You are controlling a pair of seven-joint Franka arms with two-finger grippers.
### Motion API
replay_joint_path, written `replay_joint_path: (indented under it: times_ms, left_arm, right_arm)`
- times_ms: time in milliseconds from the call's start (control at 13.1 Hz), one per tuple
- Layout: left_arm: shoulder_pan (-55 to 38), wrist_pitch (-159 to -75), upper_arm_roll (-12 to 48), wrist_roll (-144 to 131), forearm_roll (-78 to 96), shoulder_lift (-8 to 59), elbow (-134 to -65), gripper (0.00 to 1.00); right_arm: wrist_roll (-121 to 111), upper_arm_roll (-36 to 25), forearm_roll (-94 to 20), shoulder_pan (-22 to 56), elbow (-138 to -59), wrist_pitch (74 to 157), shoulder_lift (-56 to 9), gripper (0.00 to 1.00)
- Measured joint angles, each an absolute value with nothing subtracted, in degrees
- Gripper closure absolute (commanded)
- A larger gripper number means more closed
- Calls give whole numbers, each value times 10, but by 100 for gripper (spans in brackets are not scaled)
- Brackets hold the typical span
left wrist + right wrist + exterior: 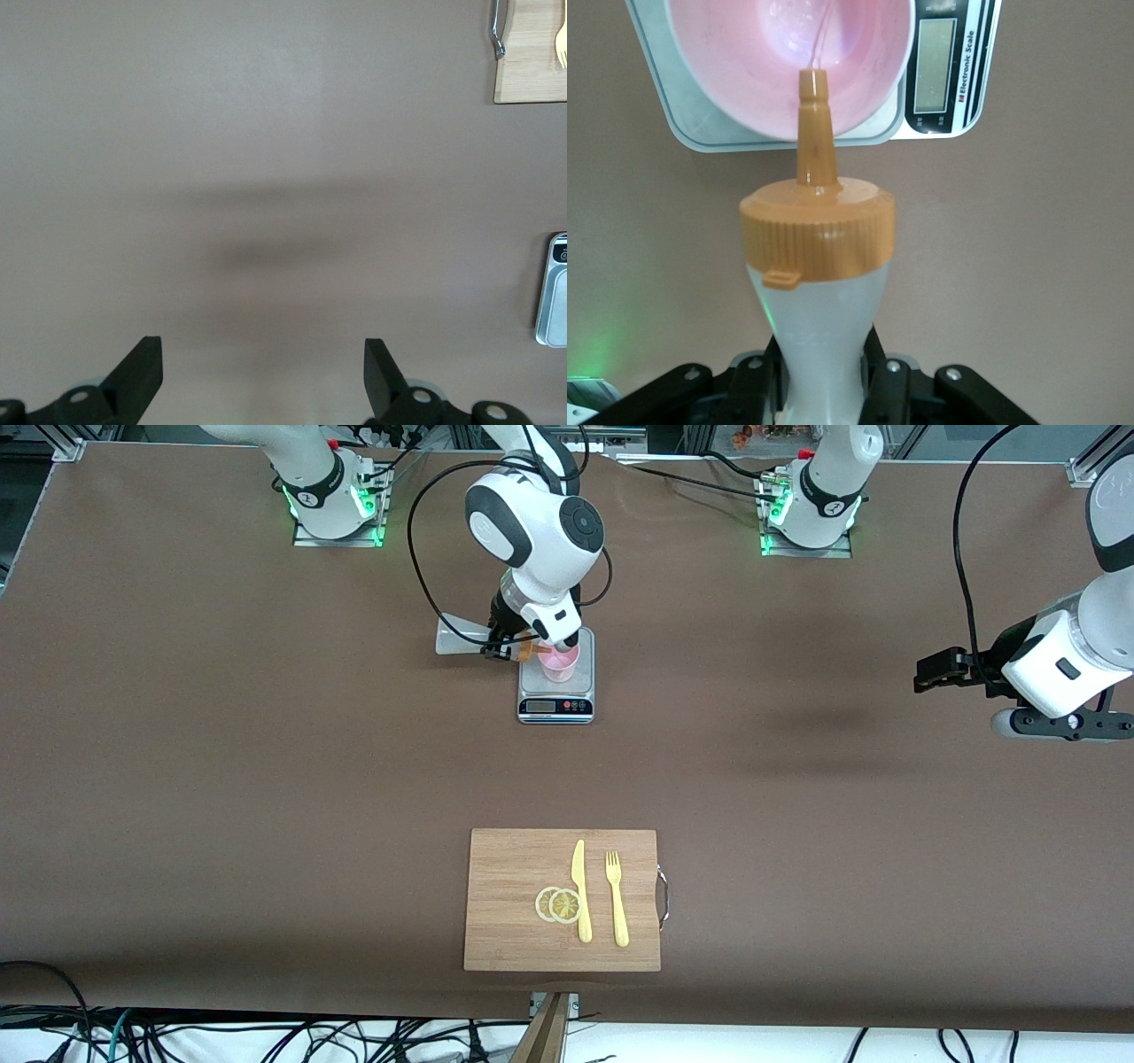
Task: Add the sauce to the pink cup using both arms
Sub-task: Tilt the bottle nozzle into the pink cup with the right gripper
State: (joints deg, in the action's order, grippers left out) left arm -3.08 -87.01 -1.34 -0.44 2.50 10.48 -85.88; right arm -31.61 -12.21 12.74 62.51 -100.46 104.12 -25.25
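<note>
While the left end effector (926,676) waited apart, the right end effector (824,376) clamped the translucent orange-capped squeeze bottle (819,266), nozzle aimed into the pale pink tapered plastic cup (788,62).

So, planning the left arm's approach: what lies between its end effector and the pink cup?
In the front view, only bare table separates left end effector and pink cup.

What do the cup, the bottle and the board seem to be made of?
Cup: probably thin glossy plastic, since pale pink light passes through its wall. Bottle, held in the right pincer: likely soft whitish plastic, cloudy and translucent, with an opaque orange ribbed cap. Board: apparently wood or bamboo, with matte tan grain lines.
</note>
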Motion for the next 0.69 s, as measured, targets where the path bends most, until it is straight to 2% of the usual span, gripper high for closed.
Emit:
replay_joint_path:
  times_ms: [686]
  left_arm:
    - [-31,-870,-13,-4,25,105,-859,0]
  right_arm:
    - [-326,-131,127,624,-1006,1039,-229,76]
